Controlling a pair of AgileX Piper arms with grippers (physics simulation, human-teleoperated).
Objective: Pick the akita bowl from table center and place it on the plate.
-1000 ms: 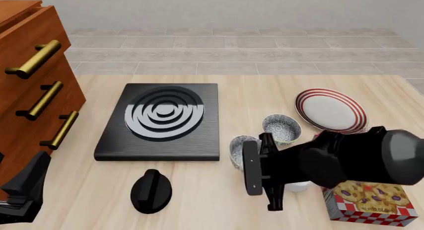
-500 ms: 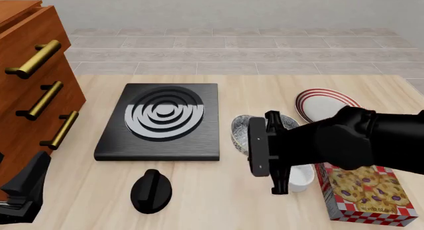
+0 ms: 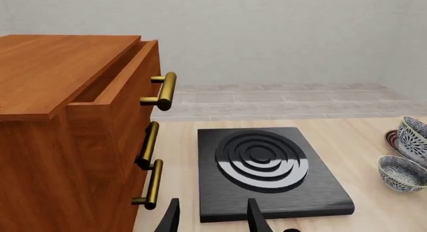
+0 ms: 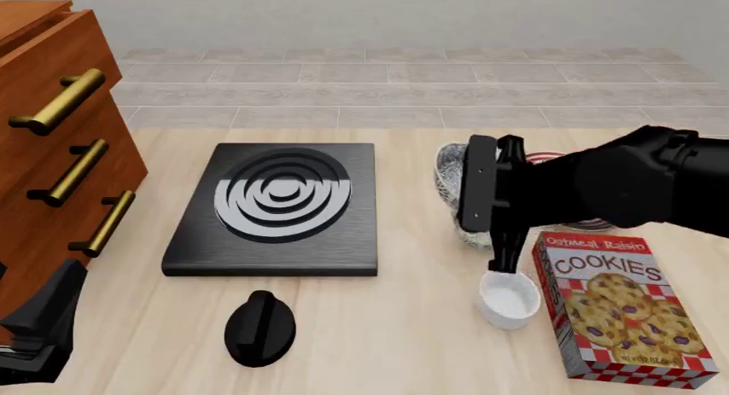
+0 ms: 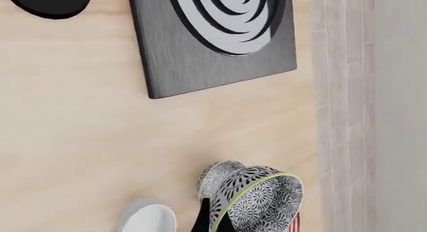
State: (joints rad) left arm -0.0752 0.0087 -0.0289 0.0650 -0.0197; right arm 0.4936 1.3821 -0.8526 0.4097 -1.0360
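Right wrist view shows the akita bowl (image 5: 257, 199) tipped on its side, round and deep, its outside covered in a dark speckled leaf-like pattern, with a thin yellow-green line along its rim. One dark finger (image 5: 208, 218) of the right gripper (image 5: 215, 221) lies across that rim, so the fingers pinch the bowl's wall. A second patterned bowl (image 5: 215, 177) shows just behind it, and a strip of the red-striped plate (image 5: 294, 223) peeks out at the held bowl's edge. In the front view the lifted bowl is mostly hidden by the bulky black right arm (image 4: 603, 190), held above the table near the plate. A small plain white ramekin (image 4: 508, 299) sits beside a cookie box (image 4: 615, 314) lying flat. Further off lie a matte black square stove plate (image 4: 277, 209) with grey concentric rings and a black knob (image 4: 259, 328). The left gripper (image 3: 212, 218) hangs with its fingers spread, empty, beside a wooden dresser (image 3: 73, 122) with brass handles. Everything rests on a pale wood table (image 4: 376, 344); beyond it are a tiled floor and plain grey wall.
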